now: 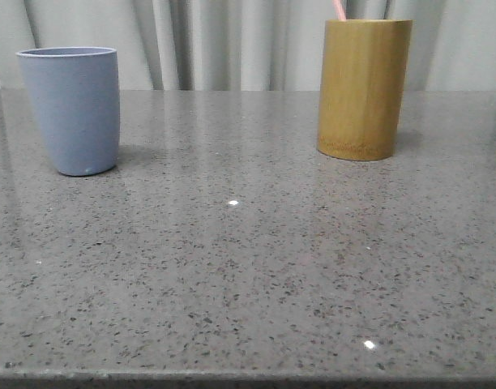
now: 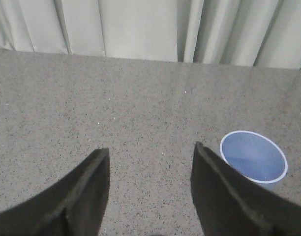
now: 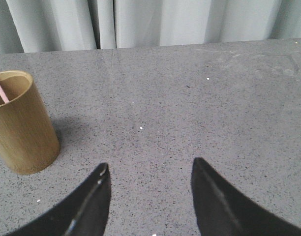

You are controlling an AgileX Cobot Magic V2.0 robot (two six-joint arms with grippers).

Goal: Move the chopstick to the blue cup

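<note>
— Where does the chopstick [image 1: 339,10] sit?
— In the bamboo holder [image 3: 22,130], beside the right gripper [image 3: 150,172] toward the arm's left, apart from its fingers.
— And that gripper?
— Fingers spread, holding nothing.
— The left gripper [image 2: 150,152]?
— Spread and empty too; the blue cup [image 2: 254,158] stands upright just outside one finger [image 2: 224,196].

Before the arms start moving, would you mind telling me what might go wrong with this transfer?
1. The chopstick shows just a thin tip above the bamboo holder, so the open right end effector could easily miss it.
2. The holder stands loose on the smooth table; a bump may topple it.
3. The blue cup looks light and tapers to its base, so dropping the stick in could tip it.
</note>
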